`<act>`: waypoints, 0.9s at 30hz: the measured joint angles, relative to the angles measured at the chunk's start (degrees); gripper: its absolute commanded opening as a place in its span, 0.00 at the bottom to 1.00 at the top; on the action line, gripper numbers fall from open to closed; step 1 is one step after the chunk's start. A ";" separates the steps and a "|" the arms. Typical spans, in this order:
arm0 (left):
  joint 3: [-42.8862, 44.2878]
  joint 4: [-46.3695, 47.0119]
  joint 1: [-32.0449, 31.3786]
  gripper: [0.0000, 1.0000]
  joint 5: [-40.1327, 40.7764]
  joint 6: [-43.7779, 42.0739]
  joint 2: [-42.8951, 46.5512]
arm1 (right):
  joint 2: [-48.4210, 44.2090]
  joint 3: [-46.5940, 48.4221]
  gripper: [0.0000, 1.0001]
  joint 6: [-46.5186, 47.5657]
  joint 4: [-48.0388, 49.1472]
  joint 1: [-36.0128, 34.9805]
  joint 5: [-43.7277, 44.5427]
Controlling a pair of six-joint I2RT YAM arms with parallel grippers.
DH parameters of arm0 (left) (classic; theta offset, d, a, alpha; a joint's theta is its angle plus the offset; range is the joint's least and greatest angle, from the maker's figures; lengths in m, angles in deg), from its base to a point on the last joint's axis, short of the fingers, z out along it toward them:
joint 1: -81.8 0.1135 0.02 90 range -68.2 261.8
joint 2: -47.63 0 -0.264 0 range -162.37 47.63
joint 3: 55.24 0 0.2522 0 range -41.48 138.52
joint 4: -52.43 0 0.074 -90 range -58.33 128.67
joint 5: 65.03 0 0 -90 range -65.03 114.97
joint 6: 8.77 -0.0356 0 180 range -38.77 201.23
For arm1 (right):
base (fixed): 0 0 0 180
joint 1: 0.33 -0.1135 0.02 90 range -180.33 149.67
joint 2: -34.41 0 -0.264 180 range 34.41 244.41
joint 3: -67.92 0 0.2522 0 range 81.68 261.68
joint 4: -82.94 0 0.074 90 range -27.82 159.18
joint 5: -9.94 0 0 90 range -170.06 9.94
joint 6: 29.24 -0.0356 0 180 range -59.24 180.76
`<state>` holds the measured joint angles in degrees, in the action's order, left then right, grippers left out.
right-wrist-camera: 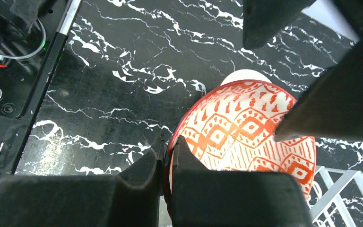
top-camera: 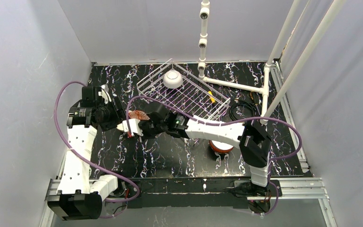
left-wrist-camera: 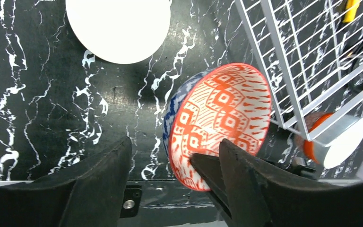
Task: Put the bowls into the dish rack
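Observation:
A bowl with a red-orange diamond pattern [top-camera: 138, 115] is held tilted on edge above the table, left of the dish rack [top-camera: 184, 97]. My right gripper [right-wrist-camera: 168, 142] is shut on its rim [right-wrist-camera: 246, 127]. A blue-patterned edge [left-wrist-camera: 176, 106] shows at its left side. My left gripper [left-wrist-camera: 175, 142] is open, its fingers [left-wrist-camera: 246, 179] straddling the bowl's lower rim [left-wrist-camera: 220, 113] beside the right gripper. A white bowl [top-camera: 173, 79] sits upside down in the rack. A plain red-orange bowl [top-camera: 221, 147] sits under my right arm. Another white bowl [left-wrist-camera: 118, 28] lies on the table.
The rack's wire corner [left-wrist-camera: 307, 56] is close to the right of the held bowl and shows in the right wrist view [right-wrist-camera: 345, 189]. A yellow item [top-camera: 211, 97] lies in the rack. A white pipe frame [top-camera: 236, 85] and black cables [top-camera: 241, 111] are behind and right of it.

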<state>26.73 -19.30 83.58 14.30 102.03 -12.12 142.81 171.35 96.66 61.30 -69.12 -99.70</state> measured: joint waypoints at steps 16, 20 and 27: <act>6.12 -0.90 -0.02 0.98 11.41 3.30 3.45 | -3.39 -11.96 0.01 -13.46 13.09 4.61 -1.70; 6.80 -2.08 0.00 0.98 16.44 3.45 3.54 | -5.20 -12.63 0.01 -25.38 20.52 10.67 -2.60; 7.30 -2.47 0.00 0.98 17.35 3.50 3.02 | -4.96 -10.86 0.01 -54.77 31.74 20.65 4.96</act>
<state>34.03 -21.77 83.58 31.65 105.52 -9.10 137.85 160.48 41.89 93.03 -48.47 -94.73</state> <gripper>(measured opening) 0.981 0.098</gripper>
